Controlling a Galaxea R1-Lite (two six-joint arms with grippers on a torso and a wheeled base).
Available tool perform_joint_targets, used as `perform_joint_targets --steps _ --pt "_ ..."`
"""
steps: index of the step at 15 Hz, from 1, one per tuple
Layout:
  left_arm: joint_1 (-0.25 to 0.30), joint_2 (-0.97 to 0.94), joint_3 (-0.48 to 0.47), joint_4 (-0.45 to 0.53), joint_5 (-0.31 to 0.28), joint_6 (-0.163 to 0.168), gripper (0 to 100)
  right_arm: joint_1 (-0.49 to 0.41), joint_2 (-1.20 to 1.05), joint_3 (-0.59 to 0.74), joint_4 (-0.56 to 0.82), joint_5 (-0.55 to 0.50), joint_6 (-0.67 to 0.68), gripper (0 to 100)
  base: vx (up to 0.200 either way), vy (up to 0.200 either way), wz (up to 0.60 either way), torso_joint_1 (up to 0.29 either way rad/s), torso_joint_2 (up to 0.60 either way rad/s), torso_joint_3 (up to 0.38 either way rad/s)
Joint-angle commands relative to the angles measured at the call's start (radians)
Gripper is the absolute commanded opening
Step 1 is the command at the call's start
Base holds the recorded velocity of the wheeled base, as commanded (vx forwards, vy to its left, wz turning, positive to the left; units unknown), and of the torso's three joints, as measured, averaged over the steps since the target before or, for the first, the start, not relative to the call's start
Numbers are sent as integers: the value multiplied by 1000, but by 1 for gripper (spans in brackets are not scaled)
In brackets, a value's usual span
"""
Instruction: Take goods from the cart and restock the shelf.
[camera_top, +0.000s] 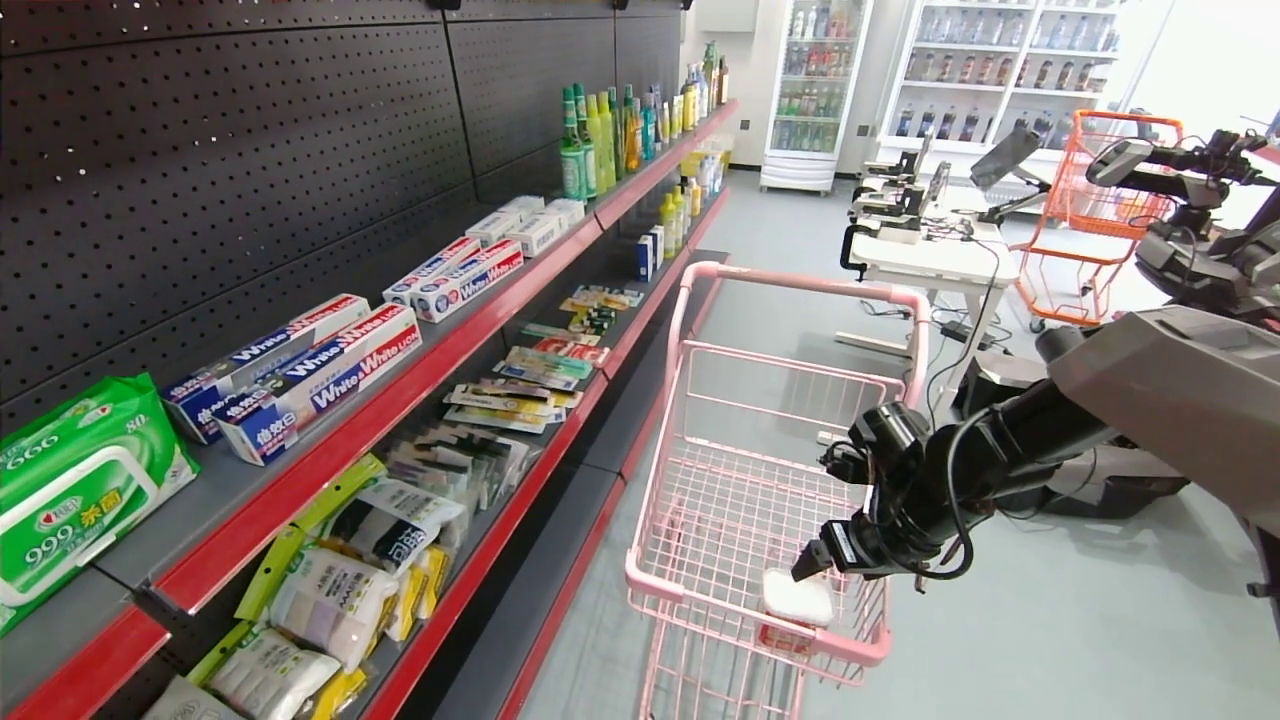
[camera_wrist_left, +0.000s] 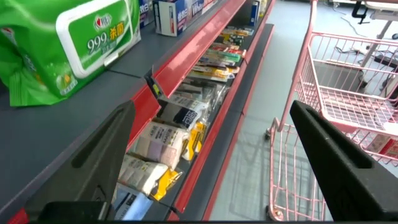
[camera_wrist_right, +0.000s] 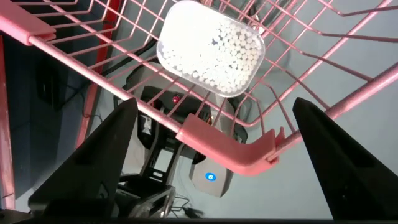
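Nearest, to the left of the pink cart (camera_top: 800, 282) and short of its near end, a green pack of wet wipes (camera_top: 80, 480) lies flat on the top board of the red-edged shelf (camera_top: 480, 330). The left gripper (camera_wrist_left: 211, 106) hangs just beside that pack, its fingers spread wide with nothing between them, and the wire side of the cart shows off to its right. Bagged packets (camera_top: 340, 590) crowd the lower board, still left of the cart's near end. At the cart's near right corner the right gripper (camera_wrist_right: 212, 102) hovers above the rim, released, its two fingers parted and bare. Below it, inside the cart on the wire floor, lies a clear box of cotton swabs (camera_wrist_right: 211, 46), flat and apart from both fingers. Level with the middle of the cart, blue and white toothpaste boxes (camera_top: 320, 375) lie in rows on the top board to its left. Flat carded goods (camera_top: 520, 385) sit on the board under them. Past the cart's handle, green and yellow bottles (camera_top: 600, 135) stand upright farther along the same shelf. Beyond the handle to the right is a white desk (camera_top: 940, 255), then an orange cart (camera_top: 1100, 200), and behind those stand glass-fronted coolers (camera_top: 815, 80) filled with drinks.
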Motion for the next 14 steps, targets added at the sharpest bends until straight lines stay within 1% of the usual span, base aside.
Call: perform_joint_targets --steps 1,4,6,11,12,14 --pt "0 1 0 0 0 0 100 0 -1 -4 0 0 0 100 0 0 0 -154 349 193" --pt "0 1 0 0 0 0 100 4 -1 -5 0 0 -3 100 0 0 0 -163 369 199" --pt "0 1 0 0 0 0 100 7 -3 -4 0 0 -32 100 0 0 0 -151 349 186" --pt "0 1 0 0 0 0 100 40 3 -56 3 5 -34 100 0 0 0 -18 43 24" --pt "0 1 0 0 0 0 100 56 15 -78 32 -4 -34 100 0 0 0 0 0 0" --pt "0 1 0 0 0 0 100 66 26 -140 178 -24 -34 100 0 0 0 0 0 0"
